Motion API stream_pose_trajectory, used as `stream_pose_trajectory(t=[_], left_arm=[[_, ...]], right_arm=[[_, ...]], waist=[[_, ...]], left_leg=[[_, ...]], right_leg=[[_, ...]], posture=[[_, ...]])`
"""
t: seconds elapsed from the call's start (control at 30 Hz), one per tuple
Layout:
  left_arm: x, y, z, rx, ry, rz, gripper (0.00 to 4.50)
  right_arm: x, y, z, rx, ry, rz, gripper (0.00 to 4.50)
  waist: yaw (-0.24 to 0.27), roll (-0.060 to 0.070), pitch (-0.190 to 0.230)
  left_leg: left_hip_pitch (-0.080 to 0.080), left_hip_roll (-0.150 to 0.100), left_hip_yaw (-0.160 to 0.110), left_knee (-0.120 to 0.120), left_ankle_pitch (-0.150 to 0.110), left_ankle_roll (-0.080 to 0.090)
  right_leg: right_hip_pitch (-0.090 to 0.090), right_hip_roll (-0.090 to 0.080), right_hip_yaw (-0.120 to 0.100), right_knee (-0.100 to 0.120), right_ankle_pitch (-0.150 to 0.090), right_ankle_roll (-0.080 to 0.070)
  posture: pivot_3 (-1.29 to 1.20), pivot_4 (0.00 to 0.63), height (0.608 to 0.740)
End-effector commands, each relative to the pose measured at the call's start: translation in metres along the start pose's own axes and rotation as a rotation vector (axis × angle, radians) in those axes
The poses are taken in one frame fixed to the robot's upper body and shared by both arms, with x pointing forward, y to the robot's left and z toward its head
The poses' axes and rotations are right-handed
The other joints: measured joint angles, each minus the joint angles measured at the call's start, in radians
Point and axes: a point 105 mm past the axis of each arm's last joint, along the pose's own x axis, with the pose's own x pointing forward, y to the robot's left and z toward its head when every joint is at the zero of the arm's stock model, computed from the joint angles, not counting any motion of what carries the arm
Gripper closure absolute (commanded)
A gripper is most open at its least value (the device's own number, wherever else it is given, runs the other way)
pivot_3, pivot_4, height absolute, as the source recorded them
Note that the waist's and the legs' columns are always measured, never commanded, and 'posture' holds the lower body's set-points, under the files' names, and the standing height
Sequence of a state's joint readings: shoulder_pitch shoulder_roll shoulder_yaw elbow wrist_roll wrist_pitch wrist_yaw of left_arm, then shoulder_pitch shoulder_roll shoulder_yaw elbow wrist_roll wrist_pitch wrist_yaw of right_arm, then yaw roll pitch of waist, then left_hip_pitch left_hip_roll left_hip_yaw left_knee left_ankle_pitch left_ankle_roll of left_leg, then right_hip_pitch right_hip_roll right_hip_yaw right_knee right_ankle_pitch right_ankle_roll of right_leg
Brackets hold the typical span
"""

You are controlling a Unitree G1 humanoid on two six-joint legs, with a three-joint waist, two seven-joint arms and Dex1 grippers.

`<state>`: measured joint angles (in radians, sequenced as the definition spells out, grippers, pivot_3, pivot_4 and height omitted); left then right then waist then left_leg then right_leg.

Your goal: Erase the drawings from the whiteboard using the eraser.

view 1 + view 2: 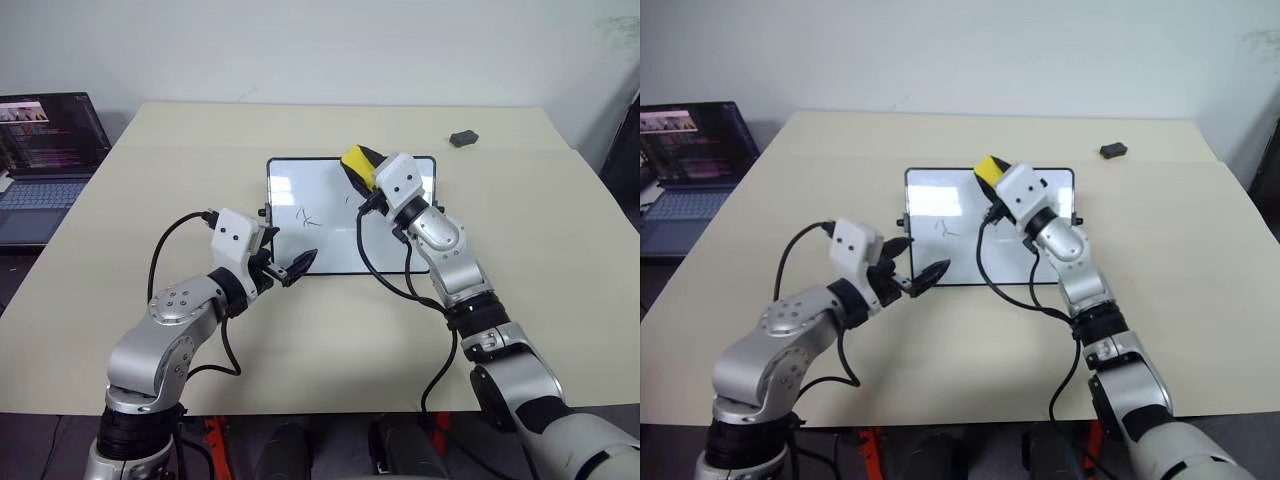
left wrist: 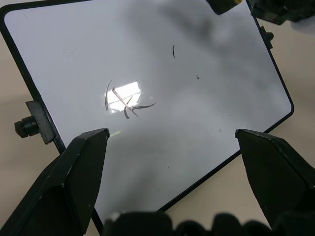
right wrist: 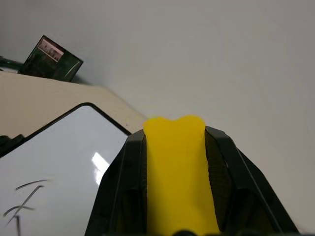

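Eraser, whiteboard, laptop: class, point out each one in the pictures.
eraser [image 1: 357, 163], left eye view, its yellow top.
whiteboard [image 1: 298, 180], left eye view, bare white surface near the far edge.
laptop [image 1: 38, 192], left eye view, its keyboard.

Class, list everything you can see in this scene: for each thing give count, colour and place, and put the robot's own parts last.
table: one, beige, under everything.
whiteboard: one, white with black frame, table centre.
drawings: one dark scribble plus faint strokes, on the whiteboard.
eraser: one, yellow, clamped in the right pincer over the board's far edge.
lump: one, dark grey, far right of the table.
laptop: one, dark, open, beyond the table's left edge.
left pincer: black, open, at the board's near-left corner.
right pincer: black, shut on the eraser.
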<state>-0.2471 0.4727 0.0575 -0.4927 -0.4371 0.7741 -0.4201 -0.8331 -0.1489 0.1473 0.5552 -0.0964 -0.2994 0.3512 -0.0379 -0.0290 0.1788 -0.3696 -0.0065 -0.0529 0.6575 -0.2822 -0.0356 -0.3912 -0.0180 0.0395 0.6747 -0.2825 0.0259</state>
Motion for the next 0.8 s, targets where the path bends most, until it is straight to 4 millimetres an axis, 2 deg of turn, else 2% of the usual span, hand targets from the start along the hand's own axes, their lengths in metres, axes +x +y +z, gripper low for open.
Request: stream_pose_trajectory(t=[0.03, 0.13, 0.27, 0.43, 0.6, 0.8], left_arm=[[0.000, -0.001, 0.011, 0.031, -0.040, -0.003, 0.00], [0.000, -0.001, 0.011, 0.031, -0.040, -0.003, 0.00], [0.000, -0.001, 0.010, 0.031, -0.040, -0.005, 0.00], [0.001, -0.002, 0.011, 0.029, -0.043, -0.010, 0.00], [0.003, -0.003, 0.012, 0.028, -0.045, -0.020, 0.00], [0.004, -0.004, 0.012, 0.030, -0.044, -0.028, 0.00]], right_arm=[[0.004, -0.004, 0.000, -0.012, -0.001, -0.015, 3.25], [0.005, 0.004, -0.013, -0.019, 0.064, 0.013, 3.25], [0.000, 0.025, -0.033, -0.007, 0.162, 0.100, 3.25], [-0.023, 0.049, -0.063, 0.030, 0.353, 0.211, 3.25], [-0.044, 0.043, -0.084, 0.096, 0.496, 0.156, 3.25], [-0.060, 0.043, -0.090, 0.130, 0.558, 0.143, 3.25]], waist=[[0.002, 0.000, 0.000], [0.003, 0.000, 0.000], [0.002, 0.000, 0.001], [0.004, 0.000, 0.000], [0.005, 0.000, 0.000], [0.009, -0.001, -0.001]], left_leg=[[0.000, 0.000, 0.000, 0.000, 0.000, 0.000], [-0.001, 0.000, 0.000, 0.000, 0.000, 0.000], [0.000, 0.000, 0.000, 0.000, 0.000, 0.000], [0.001, 0.000, -0.001, 0.001, 0.000, 0.000], [0.005, 0.000, -0.001, 0.001, 0.000, 0.000], [0.007, -0.001, -0.003, 0.004, 0.001, 0.001]], right_leg=[[0.000, 0.000, 0.000, 0.000, 0.000, 0.000], [0.000, 0.000, 0.000, 0.000, 0.000, 0.000], [0.000, 0.000, 0.000, 0.001, 0.000, 0.000], [0.002, 0.000, 0.000, 0.001, 0.000, 0.000], [0.004, 0.000, -0.001, 0.004, 0.000, 0.000], [0.008, 0.000, -0.002, 0.004, 0.000, 0.000]], posture=[[0.00, 0.150, 0.740], [0.00, 0.150, 0.740], [0.00, 0.150, 0.740], [0.00, 0.150, 0.740], [0.00, 0.150, 0.740], [0.00, 0.150, 0.740]])
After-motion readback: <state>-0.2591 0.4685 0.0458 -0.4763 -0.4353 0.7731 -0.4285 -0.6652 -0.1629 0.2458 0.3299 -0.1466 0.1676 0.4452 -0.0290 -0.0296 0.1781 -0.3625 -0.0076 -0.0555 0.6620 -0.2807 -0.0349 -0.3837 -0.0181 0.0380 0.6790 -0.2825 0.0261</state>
